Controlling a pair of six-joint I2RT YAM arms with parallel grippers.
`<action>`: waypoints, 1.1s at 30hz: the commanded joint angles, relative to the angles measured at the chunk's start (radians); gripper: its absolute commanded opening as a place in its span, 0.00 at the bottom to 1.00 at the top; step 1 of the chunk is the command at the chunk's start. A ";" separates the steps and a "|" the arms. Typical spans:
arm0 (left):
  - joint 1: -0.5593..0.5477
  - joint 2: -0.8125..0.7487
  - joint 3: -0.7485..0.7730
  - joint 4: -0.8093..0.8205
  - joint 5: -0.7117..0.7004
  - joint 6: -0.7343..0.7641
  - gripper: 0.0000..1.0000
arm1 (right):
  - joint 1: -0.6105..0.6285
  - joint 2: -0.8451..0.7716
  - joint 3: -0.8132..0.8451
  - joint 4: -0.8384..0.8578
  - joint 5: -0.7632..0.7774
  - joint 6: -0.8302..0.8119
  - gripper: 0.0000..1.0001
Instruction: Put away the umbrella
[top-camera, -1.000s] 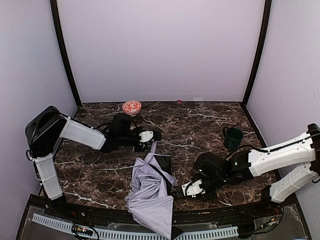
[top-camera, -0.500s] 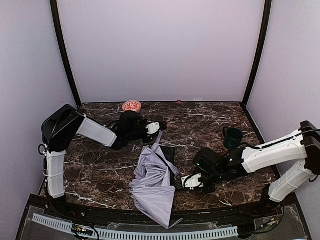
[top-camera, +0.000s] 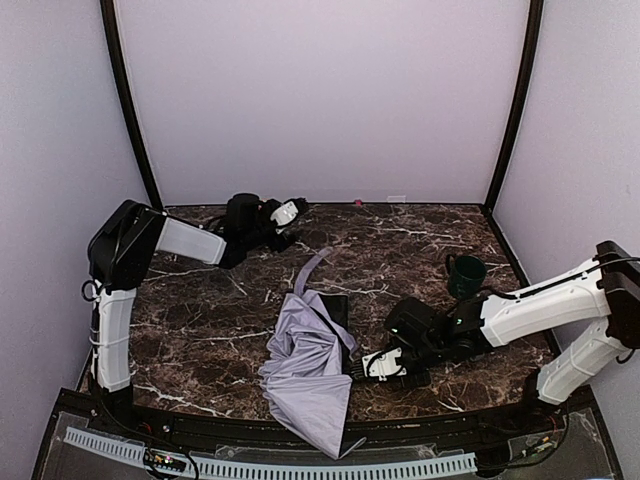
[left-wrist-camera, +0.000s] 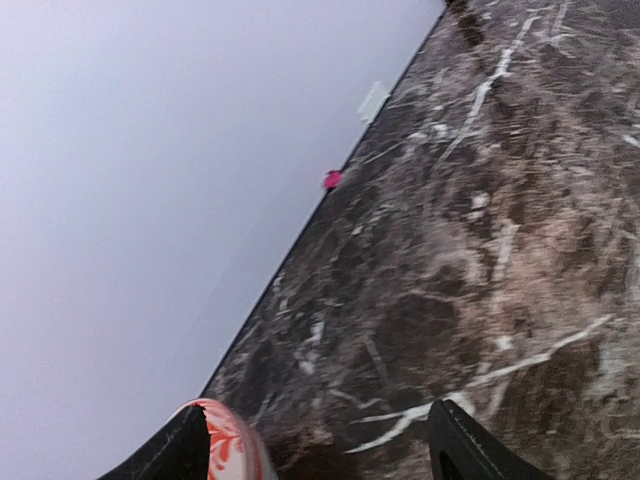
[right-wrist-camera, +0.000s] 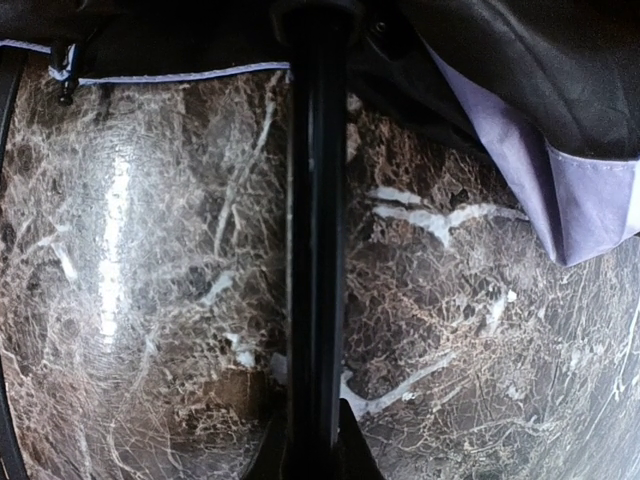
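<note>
The umbrella (top-camera: 305, 370) lies half folded at the table's front middle, lavender fabric crumpled, one strip of it reaching toward the back. My right gripper (top-camera: 378, 364) sits just to its right, shut on the thin black shaft (right-wrist-camera: 315, 250); the right gripper (right-wrist-camera: 312, 450) has its tips pinched around that rod. Black lining and a lavender hem (right-wrist-camera: 590, 210) fill the top of the right wrist view. My left gripper (top-camera: 288, 212) is far off at the back left, open and empty, its fingers (left-wrist-camera: 185, 450) wide apart.
A red patterned bowl (left-wrist-camera: 228, 445) shows beside the left finger; the left arm hides it in the top view. A dark green mug (top-camera: 465, 275) stands at the right. A small pink object (top-camera: 358, 203) lies against the back wall (top-camera: 320, 100).
The left gripper has opened, let go of the umbrella's fabric and swung away to the back left. The fabric strip has dropped. The right gripper keeps its hold on the shaft.
</note>
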 joint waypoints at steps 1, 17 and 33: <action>0.019 0.020 0.121 -0.132 -0.089 -0.002 0.77 | 0.004 0.016 -0.009 -0.085 -0.015 -0.008 0.00; -0.070 -0.632 -0.270 -0.410 0.376 -0.049 0.71 | -0.008 0.019 0.014 -0.114 -0.042 0.013 0.00; -0.585 -0.873 -0.631 -0.718 0.344 -0.106 0.77 | -0.068 0.065 0.091 -0.164 -0.077 0.069 0.19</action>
